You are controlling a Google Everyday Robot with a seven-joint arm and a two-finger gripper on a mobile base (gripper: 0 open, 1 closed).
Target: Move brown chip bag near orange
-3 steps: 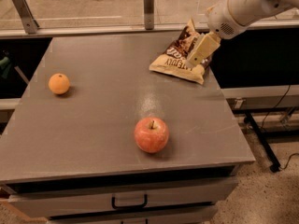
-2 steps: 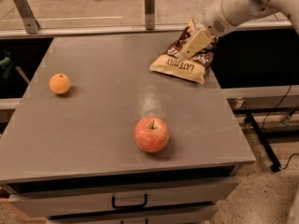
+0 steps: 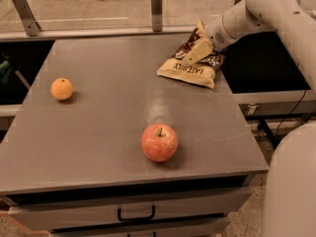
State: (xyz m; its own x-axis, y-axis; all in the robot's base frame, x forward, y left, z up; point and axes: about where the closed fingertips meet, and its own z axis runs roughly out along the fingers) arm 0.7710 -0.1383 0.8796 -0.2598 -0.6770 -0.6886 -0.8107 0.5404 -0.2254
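One gripper (image 3: pixel 197 52), lower now, overlaps the unmoved brown chip bag (image 3: pixel 189 71)

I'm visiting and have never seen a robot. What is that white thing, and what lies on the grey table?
The white thing is a robot's arm, reaching in from the picture's right. At its end sits a pincer, the part it grasps with. There is one camera, looking down on the grey table from its near side. Three things lie there: a brown chip bag at the far right, a small orange at the left, and a red-yellow apple near the front. The pincer is on the bag's dark upper part; whether it actually grips the bag cannot be told.
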